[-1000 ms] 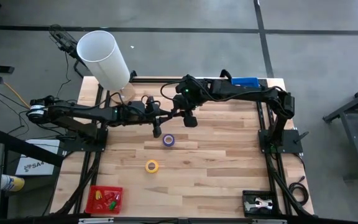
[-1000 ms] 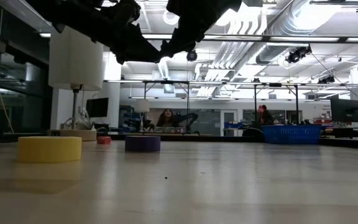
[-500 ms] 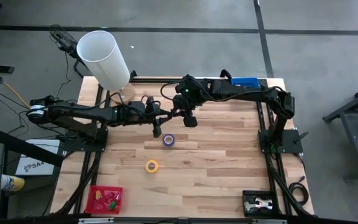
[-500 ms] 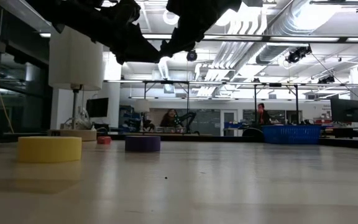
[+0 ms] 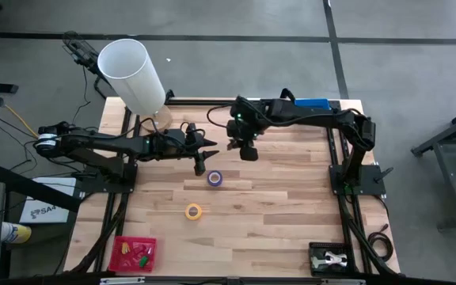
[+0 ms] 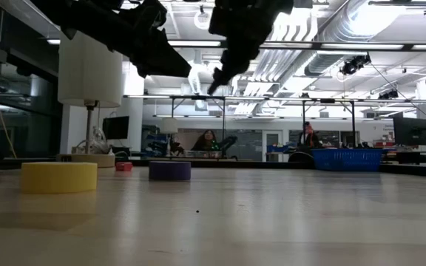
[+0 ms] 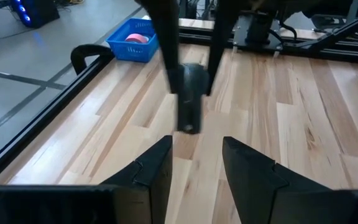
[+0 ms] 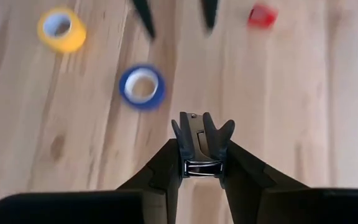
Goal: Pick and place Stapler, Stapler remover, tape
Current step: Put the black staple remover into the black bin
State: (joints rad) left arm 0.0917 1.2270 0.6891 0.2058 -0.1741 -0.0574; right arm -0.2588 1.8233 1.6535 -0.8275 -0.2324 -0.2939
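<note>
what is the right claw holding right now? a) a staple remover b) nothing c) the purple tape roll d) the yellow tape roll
a, the right wrist view shows the right claw shut on a small staple remover above the table, while the yellow tape roll and the purple tape roll lie loose on the wood.
</note>
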